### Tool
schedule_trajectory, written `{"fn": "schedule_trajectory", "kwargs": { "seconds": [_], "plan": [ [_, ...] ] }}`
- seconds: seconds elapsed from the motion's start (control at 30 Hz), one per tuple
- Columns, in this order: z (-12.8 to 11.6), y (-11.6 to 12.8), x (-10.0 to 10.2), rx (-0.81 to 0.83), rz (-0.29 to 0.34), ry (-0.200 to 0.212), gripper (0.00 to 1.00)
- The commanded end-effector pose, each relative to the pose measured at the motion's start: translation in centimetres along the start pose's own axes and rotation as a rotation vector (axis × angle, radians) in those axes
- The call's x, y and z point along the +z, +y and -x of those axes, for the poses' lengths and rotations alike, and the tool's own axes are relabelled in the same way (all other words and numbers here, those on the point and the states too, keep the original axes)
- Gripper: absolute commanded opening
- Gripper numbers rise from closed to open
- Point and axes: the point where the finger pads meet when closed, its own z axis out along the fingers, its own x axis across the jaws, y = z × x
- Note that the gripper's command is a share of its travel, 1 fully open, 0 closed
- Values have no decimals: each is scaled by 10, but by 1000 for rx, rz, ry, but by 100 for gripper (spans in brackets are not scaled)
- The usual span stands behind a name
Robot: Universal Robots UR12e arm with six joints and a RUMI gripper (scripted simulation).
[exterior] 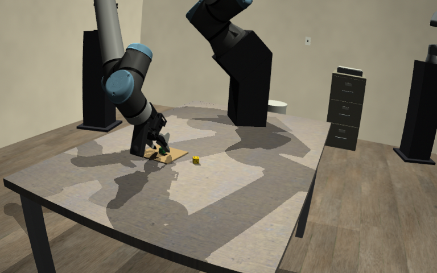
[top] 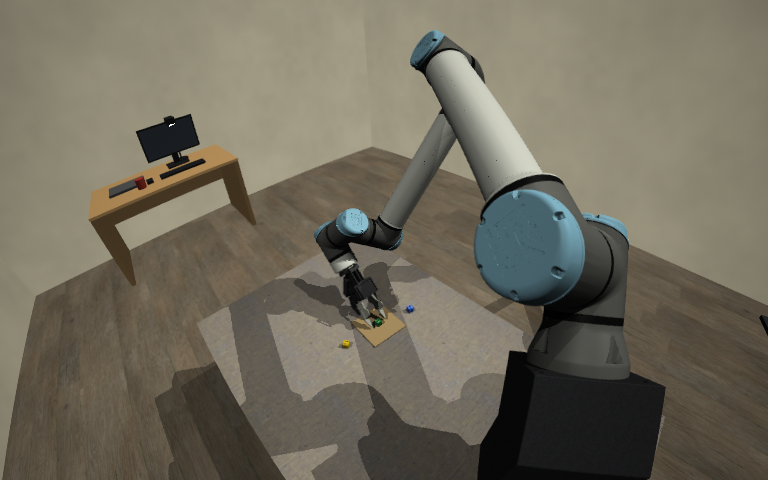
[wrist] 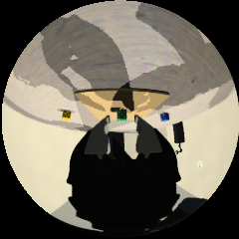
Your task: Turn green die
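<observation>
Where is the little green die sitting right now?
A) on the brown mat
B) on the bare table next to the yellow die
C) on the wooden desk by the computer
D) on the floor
A: the green die rests on the brown mat, between the open fingers of the hand.

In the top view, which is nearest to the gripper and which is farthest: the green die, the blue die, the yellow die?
1. Green die: on the mat, between the jaws of the gripper.
2. Blue die: off the mat, to the picture's right.
3. Yellow die: off the mat, lower left, slightly farther than the blue die.
</observation>
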Motion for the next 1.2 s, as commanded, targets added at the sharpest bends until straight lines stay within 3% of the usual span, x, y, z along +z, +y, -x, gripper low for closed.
{"fn": "schedule_trajectory", "kwargs": {
  "seconds": [0.0, 0.43, 1.17],
  "plan": [
    [-1, -2, 0, 2, -1, 0, 33],
    [-1, 3, -5, 2, -1, 0, 33],
    [-1, 47, -48, 2, -1, 0, 33]
  ]
}}
